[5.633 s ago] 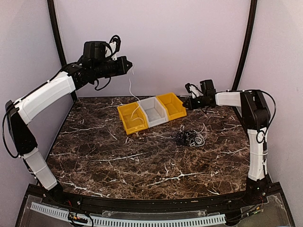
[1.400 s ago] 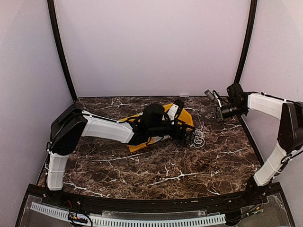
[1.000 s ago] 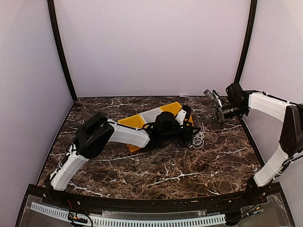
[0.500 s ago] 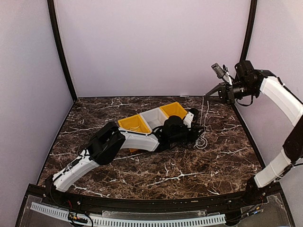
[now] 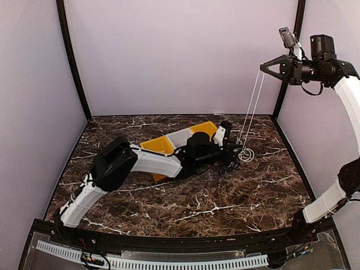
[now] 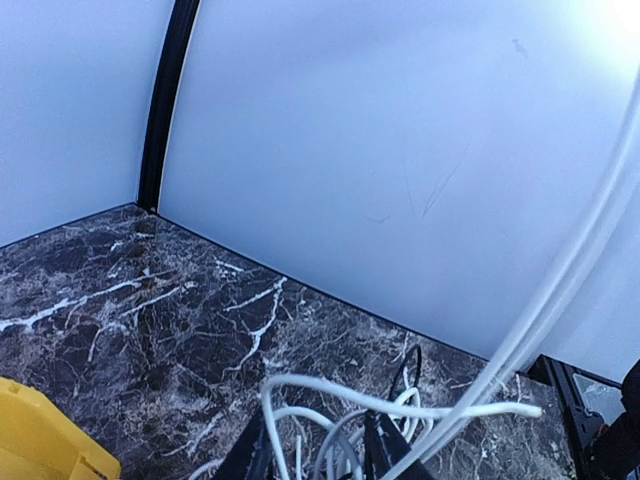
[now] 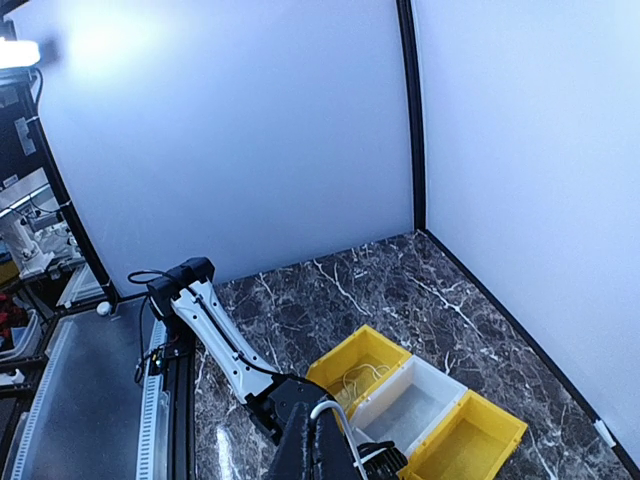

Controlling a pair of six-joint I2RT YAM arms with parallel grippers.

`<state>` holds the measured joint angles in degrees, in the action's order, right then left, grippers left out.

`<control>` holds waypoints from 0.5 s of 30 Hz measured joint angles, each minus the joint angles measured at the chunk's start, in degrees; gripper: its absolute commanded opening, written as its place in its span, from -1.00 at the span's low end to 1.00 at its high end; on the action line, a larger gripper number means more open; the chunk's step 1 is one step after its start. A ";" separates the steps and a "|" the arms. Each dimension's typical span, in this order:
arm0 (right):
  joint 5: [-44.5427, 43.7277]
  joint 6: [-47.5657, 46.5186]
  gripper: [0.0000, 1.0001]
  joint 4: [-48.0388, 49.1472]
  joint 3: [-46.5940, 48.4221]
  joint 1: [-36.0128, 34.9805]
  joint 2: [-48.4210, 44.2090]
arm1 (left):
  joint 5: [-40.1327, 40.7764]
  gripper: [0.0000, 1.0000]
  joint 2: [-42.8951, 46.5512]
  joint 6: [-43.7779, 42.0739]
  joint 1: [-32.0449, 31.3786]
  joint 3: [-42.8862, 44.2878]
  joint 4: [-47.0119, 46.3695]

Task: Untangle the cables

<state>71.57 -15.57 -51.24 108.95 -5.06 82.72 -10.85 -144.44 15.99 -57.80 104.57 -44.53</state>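
Hanging taut from upper right of frame down to centre-right of dark marble table [image 5: 197, 202]: thin white cable [image 5: 251, 107], two strands, pinched in closed right tool [image 5: 262, 67]. Remaining loops in small tangle [image 5: 246, 156] at left tool [image 5: 230, 156]; its opening unclear, fingers cropped at wrist-view bottom edge. Cords likely light, limp, snag-prone; grip free run, not knot. Black cords [image 6: 408, 365] mostly hidden behind left arm [image 5: 152, 163].

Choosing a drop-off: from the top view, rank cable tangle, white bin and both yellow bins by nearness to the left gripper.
1. cable tangle, at the left gripper
2. right yellow bin, behind it
3. white bin, middle
4. left yellow bin, farthest
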 measured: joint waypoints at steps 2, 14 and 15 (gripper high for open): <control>2.40 3.67 -1.00 3.02 2.23 1.18 0.68 | 0.24 -0.39 1.20 0.33 -0.02 -1.18 -0.94; 2.12 3.69 -1.00 7.89 -5.55 2.12 -1.05 | 0.90 -0.25 10.29 0.72 -0.02 -15.39 2.27; 1.46 2.47 -1.00 7.48 -7.13 2.12 -1.70 | 0.83 -0.19 11.37 0.70 -0.02 -17.35 3.02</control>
<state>73.03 -13.10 -43.77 101.82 -2.94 81.01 -10.02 -133.08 16.69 -57.82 87.22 -41.52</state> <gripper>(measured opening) 0.003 0.331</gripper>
